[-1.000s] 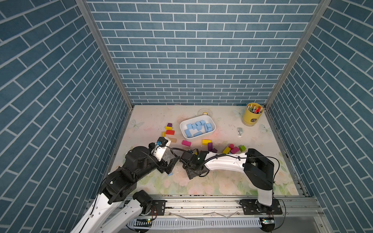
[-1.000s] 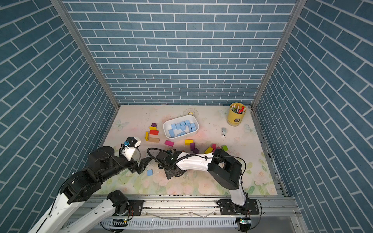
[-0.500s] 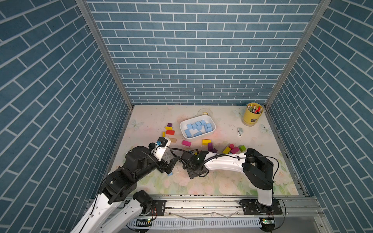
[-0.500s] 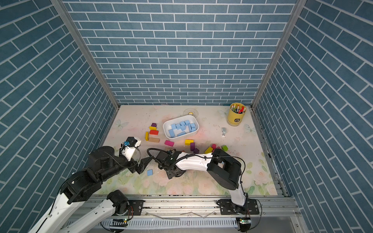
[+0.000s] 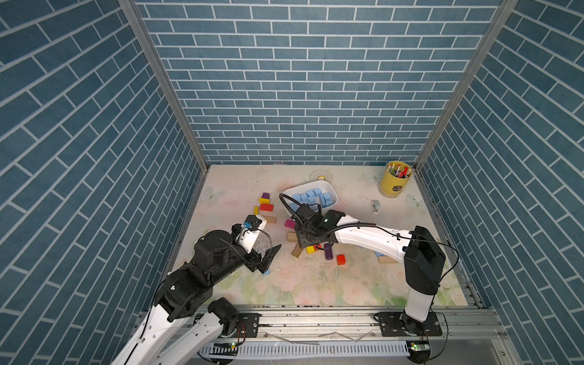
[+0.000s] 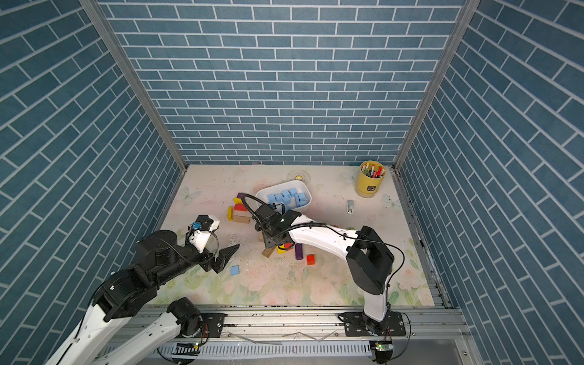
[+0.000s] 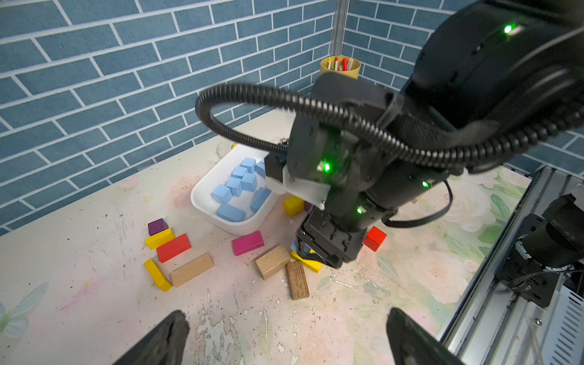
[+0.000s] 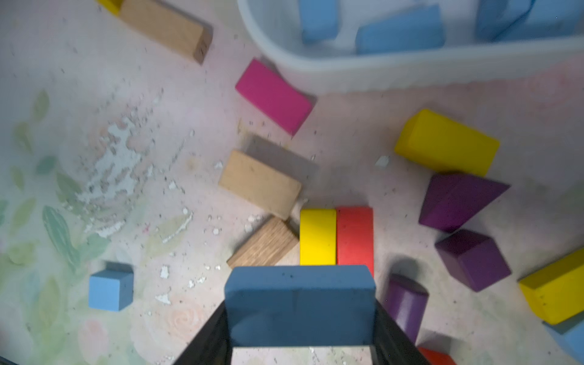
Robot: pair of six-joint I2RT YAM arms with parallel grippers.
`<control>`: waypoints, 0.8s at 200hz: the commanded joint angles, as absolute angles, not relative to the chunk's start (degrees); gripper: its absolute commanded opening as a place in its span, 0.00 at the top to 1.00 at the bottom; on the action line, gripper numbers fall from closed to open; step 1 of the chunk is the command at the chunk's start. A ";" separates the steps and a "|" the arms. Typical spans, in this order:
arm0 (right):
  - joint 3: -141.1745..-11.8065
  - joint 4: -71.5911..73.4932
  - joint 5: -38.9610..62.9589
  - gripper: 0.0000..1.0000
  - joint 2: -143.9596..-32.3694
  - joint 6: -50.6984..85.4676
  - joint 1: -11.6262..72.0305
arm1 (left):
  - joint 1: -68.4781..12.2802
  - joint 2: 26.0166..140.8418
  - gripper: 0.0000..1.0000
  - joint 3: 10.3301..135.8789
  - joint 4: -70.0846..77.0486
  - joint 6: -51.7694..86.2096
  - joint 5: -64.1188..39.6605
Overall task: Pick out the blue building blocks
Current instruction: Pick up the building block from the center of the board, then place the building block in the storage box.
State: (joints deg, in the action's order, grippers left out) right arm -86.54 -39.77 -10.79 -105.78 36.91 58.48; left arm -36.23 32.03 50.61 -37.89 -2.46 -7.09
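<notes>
- Right wrist view is blurred, yet a blue brick (image 8: 300,303) shows plainly, pinched between the black fingers (image 8: 215,341) of the right gripper (image 8: 300,328). The brick is clear of the table (image 6: 316,284).
- Its frame edge cuts off another blue block (image 8: 568,339), and also the white tub (image 8: 410,69) holding more blue blocks (image 8: 401,31).
- In both top views the right wrist and its cable (image 5: 286,208) hide those fingers and the brick.
- A loose blue cube (image 6: 234,270) lies on the table below the left gripper (image 6: 226,257). In a top view only a sliver of the blue cube (image 5: 267,271) shows past a finger.
- The right arm stretches low across the table, wrist turned down over the mixed blocks near the tub.
- The left arm is bent forward and held high, its pincer spread wide and holding nothing.
</notes>
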 commanded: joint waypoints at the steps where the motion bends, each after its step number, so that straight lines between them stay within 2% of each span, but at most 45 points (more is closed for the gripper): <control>1: -91.74 -42.58 -12.66 0.43 -107.49 32.30 55.53 | -35.84 31.47 0.01 51.51 -38.31 -3.25 -6.76; 81: -115.43 -48.85 -7.68 0.43 -124.71 26.87 47.79 | -35.79 31.63 0.01 51.53 -38.30 -3.27 -6.59; 160: -123.92 -51.03 -4.62 0.38 -134.96 26.63 45.81 | -35.64 32.79 0.01 51.50 -38.41 -3.39 -6.50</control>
